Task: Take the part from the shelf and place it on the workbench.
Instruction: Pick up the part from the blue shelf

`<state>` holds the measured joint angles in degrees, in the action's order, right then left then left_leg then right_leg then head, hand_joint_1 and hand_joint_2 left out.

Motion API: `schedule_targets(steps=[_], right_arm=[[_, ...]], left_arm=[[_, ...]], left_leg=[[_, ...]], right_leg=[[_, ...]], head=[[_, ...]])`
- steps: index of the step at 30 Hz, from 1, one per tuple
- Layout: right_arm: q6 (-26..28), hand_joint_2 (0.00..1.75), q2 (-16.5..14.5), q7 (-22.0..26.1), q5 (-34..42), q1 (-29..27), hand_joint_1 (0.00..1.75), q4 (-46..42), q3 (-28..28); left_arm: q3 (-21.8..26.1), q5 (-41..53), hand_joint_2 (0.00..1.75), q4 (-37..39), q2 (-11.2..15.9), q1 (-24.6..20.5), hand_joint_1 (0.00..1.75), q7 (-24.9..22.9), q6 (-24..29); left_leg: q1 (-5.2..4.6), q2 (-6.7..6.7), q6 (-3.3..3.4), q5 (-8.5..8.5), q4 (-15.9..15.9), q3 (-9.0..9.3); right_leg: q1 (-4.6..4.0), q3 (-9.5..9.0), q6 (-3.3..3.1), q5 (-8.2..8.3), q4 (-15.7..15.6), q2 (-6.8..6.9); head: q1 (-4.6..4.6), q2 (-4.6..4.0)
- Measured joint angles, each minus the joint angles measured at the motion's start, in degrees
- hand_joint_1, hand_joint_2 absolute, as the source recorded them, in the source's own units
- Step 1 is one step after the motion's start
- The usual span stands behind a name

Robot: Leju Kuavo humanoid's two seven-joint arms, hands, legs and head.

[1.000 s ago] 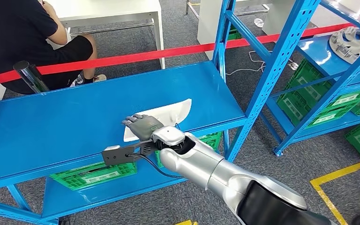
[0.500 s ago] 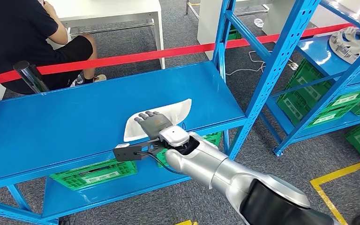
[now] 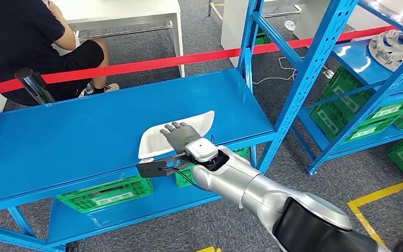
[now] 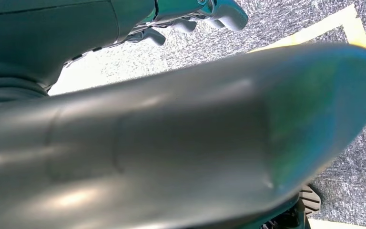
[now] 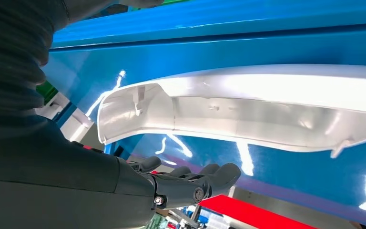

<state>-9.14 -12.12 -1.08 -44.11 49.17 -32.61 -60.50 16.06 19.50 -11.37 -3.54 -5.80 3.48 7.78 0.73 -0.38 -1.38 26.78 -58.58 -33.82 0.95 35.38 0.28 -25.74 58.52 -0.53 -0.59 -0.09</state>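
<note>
The white plastic part (image 3: 176, 134), a long curved shell, lies flat on the blue shelf near its front edge, so it has yet to be picked up. The right hand (image 3: 178, 135) hovers over the middle of the part, palm down, its fingers (image 3: 174, 126) straight and slightly spread, holding nothing; from the head view I cannot tell whether the fingertips touch the shell. The step in hand appears to be taking hold of the part: the fingers should close down over the shell's edge, and the wrist camera bracket (image 3: 155, 168) below the forearm should stay off the shelf's front lip. The right wrist view adds what the head view hides: the part's hollow underside with its ribs and clips (image 5: 248, 109), and a visible gap between it and the dark fingers (image 5: 205, 176), which suggests the hand is free of it. In the left wrist view the left hand (image 4: 190, 16) hangs over grey carpet, its fingers loosely curled on nothing
</note>
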Motion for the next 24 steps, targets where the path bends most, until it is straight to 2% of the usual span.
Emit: schedule_targets(steps=[5, 6, 7, 9, 10, 11, 20, 24], right_arm=[[2.9, 1.75, 1.0, 0.1, 0.3, 0.6, 0.00, 2.9, -0.1], [3.6, 1.75, 1.1, 0.3, 0.6, 0.8, 0.11, 3.8, 0.1], [4.2, 1.75, 1.3, 0.6, 1.0, 1.1, 0.47, 4.6, 0.4], [5.2, 1.75, 1.5, 1.2, 2.0, 1.6, 1.34, 6.2, 1.4], [5.5, 1.75, 1.5, 1.5, 2.5, 1.8, 1.67, 6.9, 2.0], [5.6, 1.75, 1.6, 1.8, 2.9, 2.0, 1.75, 7.6, 2.6], [5.3, 1.75, 1.2, 2.9, 3.8, 2.4, 1.67, 10.4, 5.3], [5.3, 1.75, 0.9, 3.1, 3.7, 2.4, 1.71, 10.8, 5.5]], left_arm=[[0.0, 0.2, 0.00, 0.0, 0.0, 0.2, 0.00, 0.2, 0.0], [0.0, 0.3, 0.00, 0.0, 0.0, 0.3, 0.00, 0.3, 0.0], [0.0, 0.4, 0.00, 0.0, 0.0, 0.3, 0.00, 0.3, 0.0], [0.0, 0.4, 0.00, 0.0, 0.0, 0.4, 0.00, 0.6, 0.0], [0.0, 0.4, 0.00, 0.0, 0.0, 0.4, 0.00, 0.8, 0.0], [0.0, 0.4, 0.00, 0.0, 0.0, 0.5, 0.00, 0.9, 0.0], [0.5, 0.2, 0.00, 0.0, 0.1, 0.5, 0.00, 1.1, 0.0], [0.7, 0.1, 0.00, 0.0, 0.1, 0.6, 0.00, 1.2, 0.0]], left_leg=[[-0.01, 0.00, 0.00, 0.00, 0.0, 0.00], [-0.01, 0.00, 0.00, 0.00, 0.0, 0.00], [-0.01, 0.00, 0.00, 0.00, 0.0, 0.00], [-0.01, 0.00, 0.00, 0.00, 0.0, 0.00], [-0.01, 0.00, 0.00, 0.00, 0.0, 0.00], [-0.01, 0.00, 0.00, 0.00, 0.0, 0.00], [0.00, 0.00, 0.00, 0.00, 0.0, 0.00], [0.00, 0.00, 0.00, 0.00, 0.0, 0.00]], right_leg=[[0.02, -0.01, 0.01, 0.01, 0.0, 0.00], [0.02, -0.01, 0.01, 0.01, 0.0, 0.00], [0.02, -0.01, 0.01, 0.01, 0.0, 0.00], [0.02, -0.01, 0.01, 0.01, 0.0, 0.00], [0.02, -0.01, 0.01, 0.01, 0.0, 0.00], [0.01, -0.01, 0.01, 0.01, 0.0, 0.00], [0.00, 0.00, 0.01, 0.01, 0.0, 0.00], [0.00, -0.01, 0.01, 0.01, 0.0, 0.00]], head=[[0.00, 0.00], [0.00, 0.00], [0.00, 0.00], [0.00, 0.00], [0.00, 0.00], [0.00, 0.00], [0.00, 0.00], [0.00, 0.01]])
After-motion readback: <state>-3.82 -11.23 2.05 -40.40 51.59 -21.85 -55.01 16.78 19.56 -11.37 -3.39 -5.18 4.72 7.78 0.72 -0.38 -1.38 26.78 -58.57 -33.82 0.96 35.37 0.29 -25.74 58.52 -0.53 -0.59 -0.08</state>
